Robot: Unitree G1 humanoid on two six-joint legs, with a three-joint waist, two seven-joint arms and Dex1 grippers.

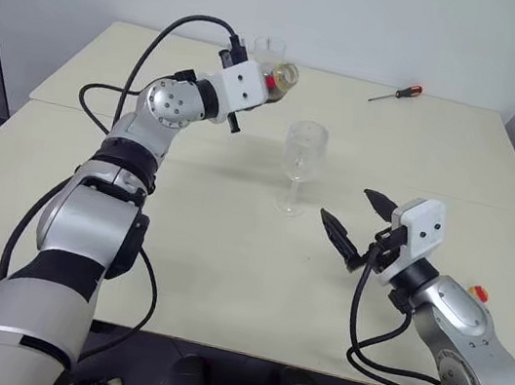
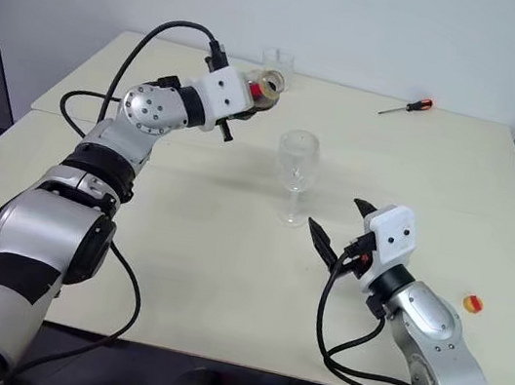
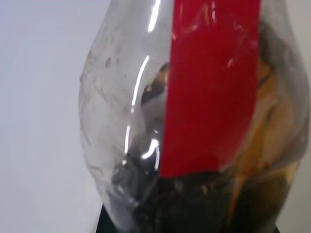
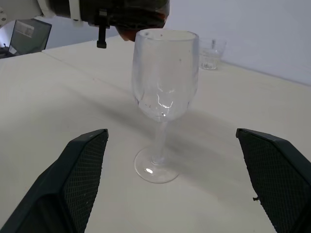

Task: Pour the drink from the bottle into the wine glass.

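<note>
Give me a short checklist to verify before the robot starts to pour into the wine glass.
1. Bottle held by the left gripper: ok.
2. Cap off the bottle: ok.
3. Wine glass upright on the table: ok.
4. Wine glass empty: ok.
5. Bottle mouth over the glass: not ok, the bottle is behind it and to its left.
6. Right gripper open, its fingers apart from the glass: ok.

My two fingers (image 4: 80,182) are spread wide, both short of the wine glass (image 4: 164,104), not touching it. The bottle (image 4: 141,19) hangs just behind its rim. A tumbler (image 4: 212,52) sits farther back.
</note>
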